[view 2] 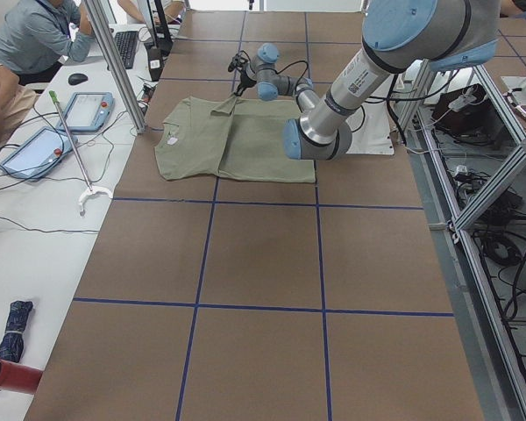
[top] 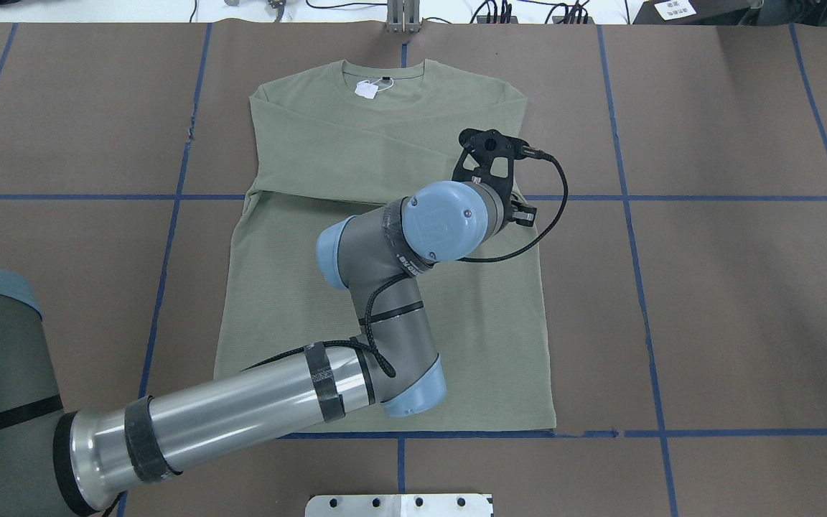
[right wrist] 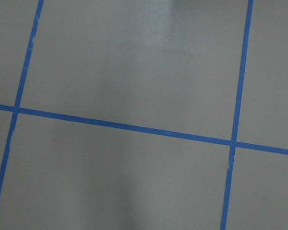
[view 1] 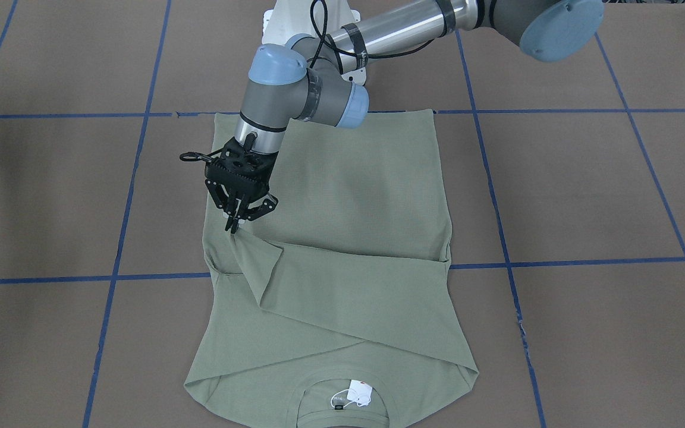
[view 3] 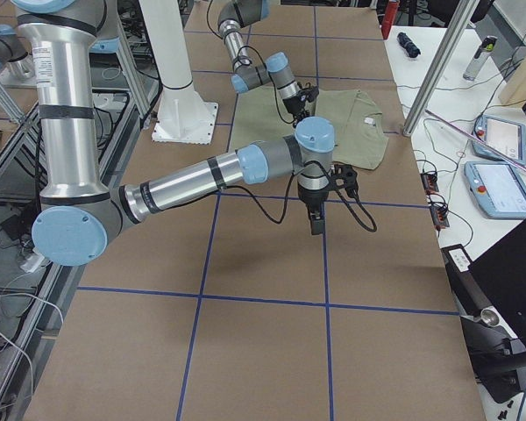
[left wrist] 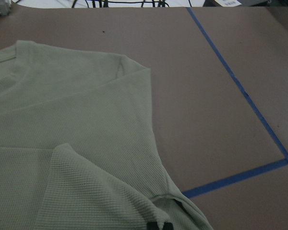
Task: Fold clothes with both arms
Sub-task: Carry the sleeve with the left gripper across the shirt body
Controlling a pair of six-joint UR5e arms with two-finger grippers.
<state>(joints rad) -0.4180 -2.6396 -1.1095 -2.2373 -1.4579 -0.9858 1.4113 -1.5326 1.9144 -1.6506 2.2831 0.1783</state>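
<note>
Left black two-finger gripper [view 1: 233, 226] pinches the sage-green knit shirt [view 1: 348, 190] at its 9 o'clock sleeve edge. The right gripper [view 3: 316, 226] is well apart over the brown table [view 1: 586, 190], holding nothing, can't tell if it's open or closed.

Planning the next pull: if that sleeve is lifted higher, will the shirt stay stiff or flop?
Probably floppy: the sleeve peaks and creases where the left hand pinches it. Likely light, as the thin knit shirt lies flat. Pulling may drag the layer underneath, since cloth rests on cloth.
</note>
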